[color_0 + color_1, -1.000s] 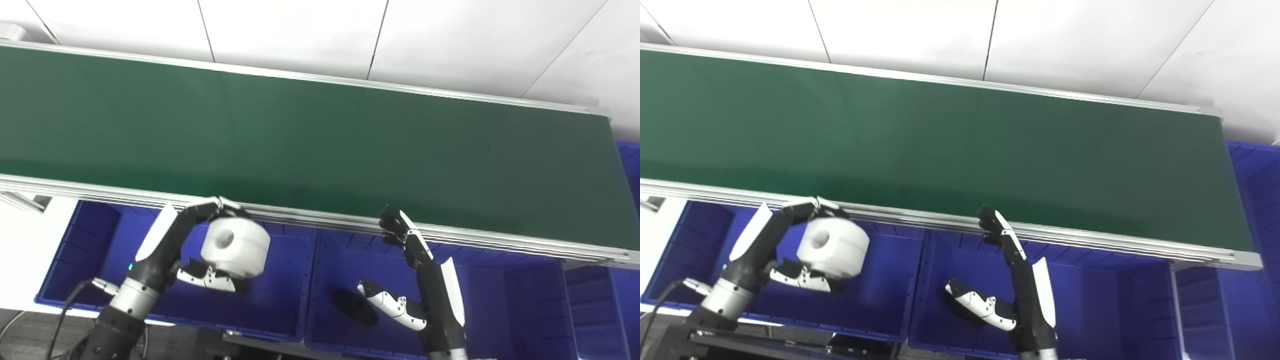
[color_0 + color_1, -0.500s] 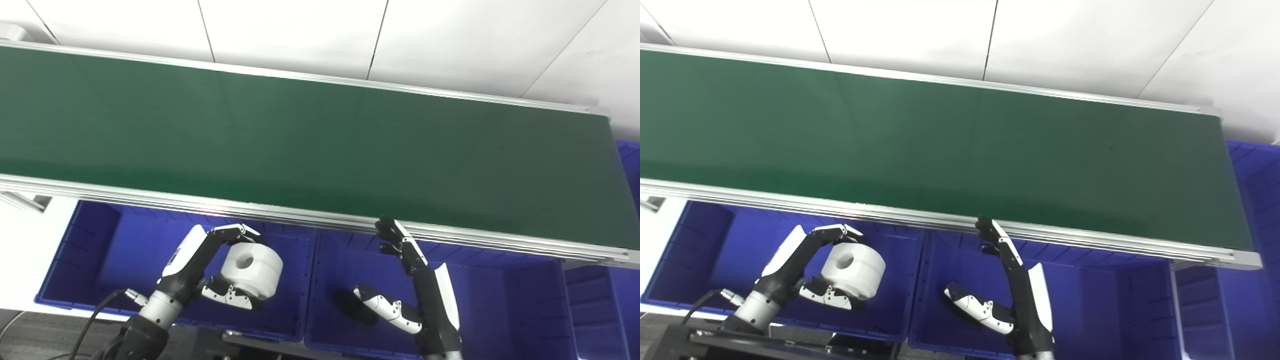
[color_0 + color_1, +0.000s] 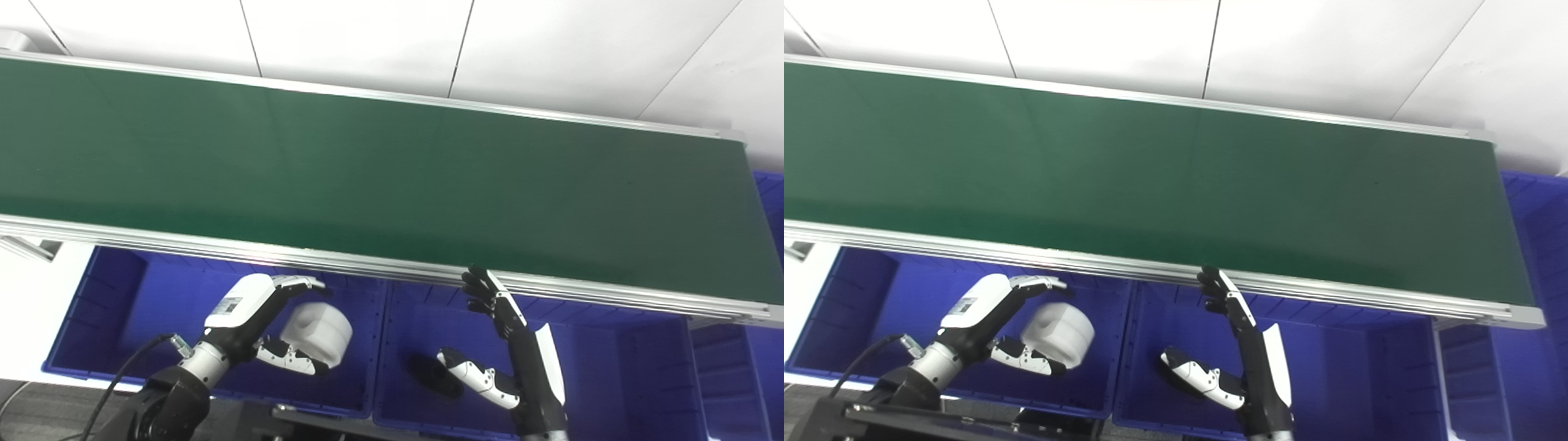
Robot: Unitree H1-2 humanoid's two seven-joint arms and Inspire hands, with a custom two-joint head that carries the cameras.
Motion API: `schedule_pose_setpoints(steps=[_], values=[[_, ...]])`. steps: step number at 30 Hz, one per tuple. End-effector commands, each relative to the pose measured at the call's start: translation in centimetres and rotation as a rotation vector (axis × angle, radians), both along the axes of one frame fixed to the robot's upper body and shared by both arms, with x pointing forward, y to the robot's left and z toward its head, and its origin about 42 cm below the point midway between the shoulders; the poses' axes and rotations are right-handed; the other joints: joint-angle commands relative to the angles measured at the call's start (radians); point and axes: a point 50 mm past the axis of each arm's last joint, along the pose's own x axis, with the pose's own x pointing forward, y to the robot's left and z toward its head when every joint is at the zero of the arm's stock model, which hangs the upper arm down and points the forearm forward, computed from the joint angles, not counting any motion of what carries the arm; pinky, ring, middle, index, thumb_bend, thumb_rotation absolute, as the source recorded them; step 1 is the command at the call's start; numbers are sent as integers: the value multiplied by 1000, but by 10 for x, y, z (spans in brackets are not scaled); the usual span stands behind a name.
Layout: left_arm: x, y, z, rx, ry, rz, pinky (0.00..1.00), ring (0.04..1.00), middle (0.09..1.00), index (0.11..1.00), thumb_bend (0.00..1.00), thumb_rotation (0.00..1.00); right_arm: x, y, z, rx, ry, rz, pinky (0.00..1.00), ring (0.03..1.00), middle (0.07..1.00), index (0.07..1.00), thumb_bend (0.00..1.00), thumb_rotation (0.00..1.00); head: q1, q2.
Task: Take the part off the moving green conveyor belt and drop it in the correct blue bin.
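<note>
The white round part with a centre hole looks blurred inside the left blue bin, just off my left hand. My left hand is open, with its fingers stretched above the part and its thumb below it. My right hand is open and empty, upright over the middle blue bin, its fingertips near the conveyor's front rail. The green conveyor belt carries no part in view.
A dark part lies on the floor of the middle bin beside my right thumb. A third blue bin stands at the right and another past the belt's end. The aluminium rail overhangs the bins.
My left hand lowered the white part into the left bin and spread its fingers off it; the part is now blurred and lower. My right hand shifted only slightly.
</note>
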Motion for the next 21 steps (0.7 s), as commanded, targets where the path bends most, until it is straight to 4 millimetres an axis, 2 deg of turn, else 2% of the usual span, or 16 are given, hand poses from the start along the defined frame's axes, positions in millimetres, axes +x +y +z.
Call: schedule_pose_setpoints(steps=[1, 7, 9, 15, 17, 21], values=[[-1, -1, 8, -5, -16, -7, 885, 883, 870, 852, 690, 624, -1, 1, 7, 23, -60, 7, 766, 832, 852, 891, 743, 573, -2, -4], [-9, -4, 17, -121, 20, 59, 810, 889, 893, 888, 775, 712, -2, 0, 5, 26, -56, 7, 781, 841, 855, 893, 743, 567, -8, -17], [-14, -6, 21, -219, 3, 77, 805, 882, 891, 885, 782, 722, -3, -1, 4, 22, -54, 8, 774, 839, 854, 893, 743, 567, -20, -27], [-22, -18, 25, -448, -105, 58, 766, 824, 855, 857, 793, 742, -6, 0, -3, 19, -37, 12, 779, 843, 863, 894, 757, 574, -117, -68], [-23, -24, 27, -501, -145, 42, 762, 816, 848, 852, 789, 729, -8, 1, -6, 9, -29, 14, 775, 843, 865, 895, 763, 578, -156, -90], [-21, -33, 24, -594, -161, 54, 742, 805, 844, 845, 771, 683, -10, 4, -11, -20, -15, 20, 757, 837, 865, 895, 777, 583, -168, -119]])
